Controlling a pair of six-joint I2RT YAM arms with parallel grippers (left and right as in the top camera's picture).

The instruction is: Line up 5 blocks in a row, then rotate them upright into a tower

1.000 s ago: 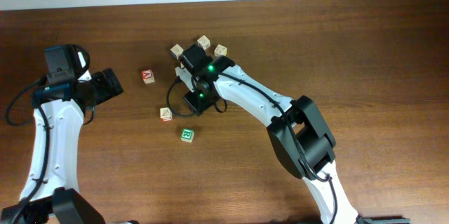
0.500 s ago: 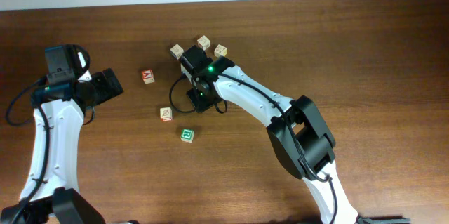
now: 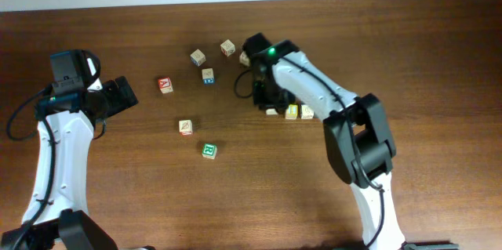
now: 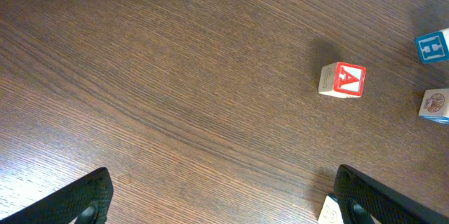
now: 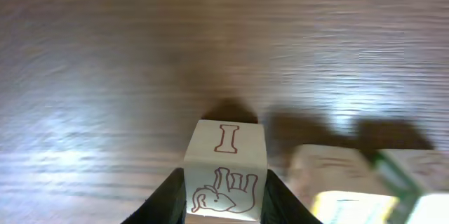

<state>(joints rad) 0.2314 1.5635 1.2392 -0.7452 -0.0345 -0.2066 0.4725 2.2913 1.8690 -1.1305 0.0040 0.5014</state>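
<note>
My right gripper [image 5: 226, 199] is shut on a cream block [image 5: 226, 150] with a red "I" and an elephant outline. From overhead this gripper [image 3: 264, 99] hangs just left of a short row: a cream block [image 3: 272, 111] at its tip, a yellow-faced block [image 3: 291, 111] and a tan block [image 3: 307, 112]. The right wrist view shows those neighbours blurred at lower right. A green "R" block [image 3: 209, 150] and a tan block [image 3: 185, 127] lie apart at centre left. My left gripper [image 3: 125, 93] stays open over bare wood, well left of them, its jaws wide and empty [image 4: 224, 210].
A red "A" cube [image 3: 165, 85] [image 4: 342, 80] lies near the left gripper. Pale cubes sit at the back [image 3: 198, 57] [image 3: 227, 47], one with a blue mark [image 3: 208, 75]. Another cube [image 3: 245, 59] shows partly behind the right arm. The table's far edge [image 3: 251, 1] meets a white wall.
My right arm swung right from the cluster at centre, its jaws closing on the cream block and carrying it beside the row. The blue-marked cube is uncovered. The left arm stayed still.
</note>
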